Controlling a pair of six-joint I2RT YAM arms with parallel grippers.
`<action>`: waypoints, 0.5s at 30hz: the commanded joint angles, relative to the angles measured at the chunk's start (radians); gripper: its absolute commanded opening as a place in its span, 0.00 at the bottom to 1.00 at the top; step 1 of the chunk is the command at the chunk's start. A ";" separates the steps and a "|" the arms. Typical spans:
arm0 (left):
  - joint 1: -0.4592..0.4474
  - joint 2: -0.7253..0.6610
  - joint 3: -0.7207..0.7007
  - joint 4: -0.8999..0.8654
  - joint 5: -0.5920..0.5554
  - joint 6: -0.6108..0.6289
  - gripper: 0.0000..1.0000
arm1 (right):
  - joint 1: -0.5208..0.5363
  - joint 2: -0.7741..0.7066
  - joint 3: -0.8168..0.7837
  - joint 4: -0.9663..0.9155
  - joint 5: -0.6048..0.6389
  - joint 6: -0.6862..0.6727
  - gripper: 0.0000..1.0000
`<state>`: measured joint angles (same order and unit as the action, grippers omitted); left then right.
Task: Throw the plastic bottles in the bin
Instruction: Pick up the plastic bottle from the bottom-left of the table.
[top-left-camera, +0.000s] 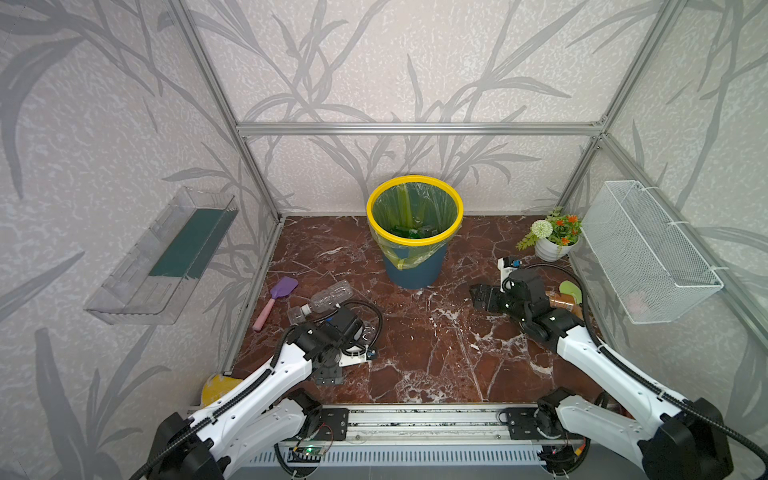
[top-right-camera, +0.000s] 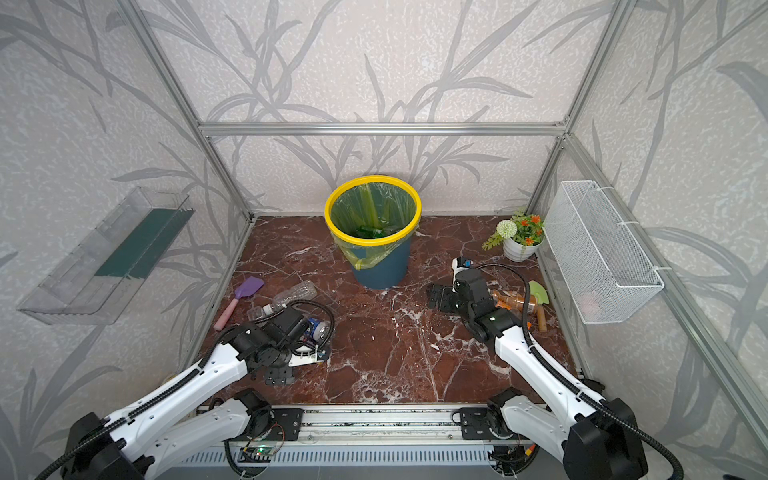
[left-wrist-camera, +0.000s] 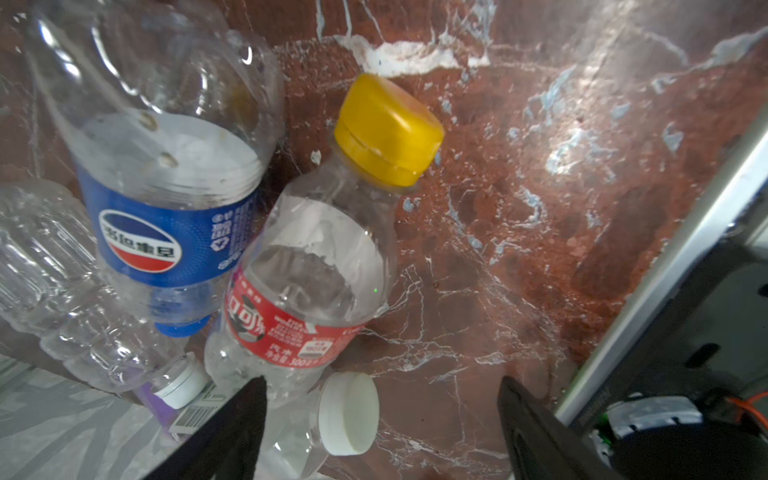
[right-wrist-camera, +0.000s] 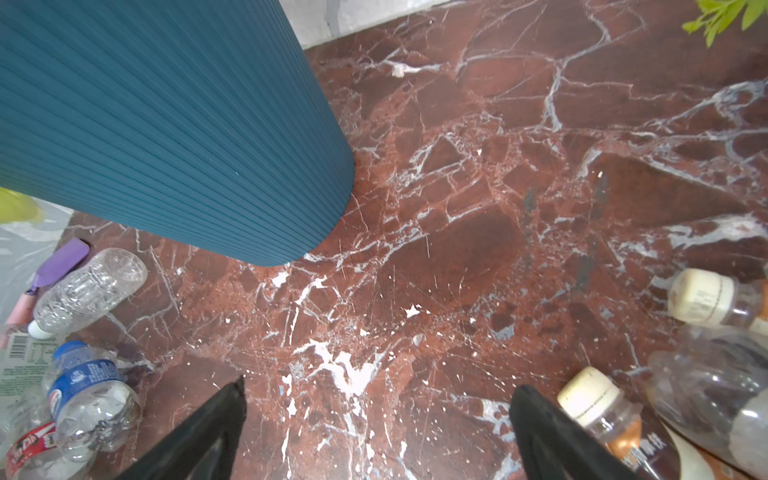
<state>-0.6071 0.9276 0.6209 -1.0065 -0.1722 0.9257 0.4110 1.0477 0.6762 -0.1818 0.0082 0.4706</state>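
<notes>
The bin (top-left-camera: 415, 270) (top-right-camera: 380, 270) is dark blue with a yellow rim and stands at the back centre, green bottles (top-left-camera: 409, 232) lying in its liner. A clear bottle (top-left-camera: 328, 297) lies at the left. My left gripper (left-wrist-camera: 382, 379) hangs open over a cluster: a blue-label bottle (left-wrist-camera: 166, 232), a red-label yellow-capped bottle (left-wrist-camera: 307, 299) and a white-capped bottle (left-wrist-camera: 349, 411) between the jaws, untouched. My right gripper (top-left-camera: 482, 297) (right-wrist-camera: 378, 384) is open over bare floor right of the bin (right-wrist-camera: 166, 124). Brown bottles (top-left-camera: 561, 301) (right-wrist-camera: 594, 403) lie beside it.
A purple spatula (top-left-camera: 276, 301) lies by the left wall. A flower pot (top-left-camera: 550, 239) stands at the back right, with a green scoop (top-left-camera: 571, 291) in front of it. A wire basket (top-left-camera: 648, 249) and a clear tray (top-left-camera: 166, 257) hang on the side walls.
</notes>
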 joint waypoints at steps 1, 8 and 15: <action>-0.003 -0.014 -0.017 0.090 -0.042 0.101 0.86 | -0.005 -0.002 -0.005 0.049 -0.026 0.017 1.00; -0.002 0.025 -0.057 0.205 -0.069 0.159 0.88 | -0.006 0.009 -0.018 0.052 -0.024 0.016 1.00; -0.002 0.122 -0.059 0.241 -0.084 0.171 0.85 | -0.018 -0.007 -0.018 0.038 -0.012 0.007 1.00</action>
<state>-0.6071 1.0328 0.5724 -0.7837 -0.2462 1.0515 0.4023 1.0542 0.6682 -0.1467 -0.0086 0.4805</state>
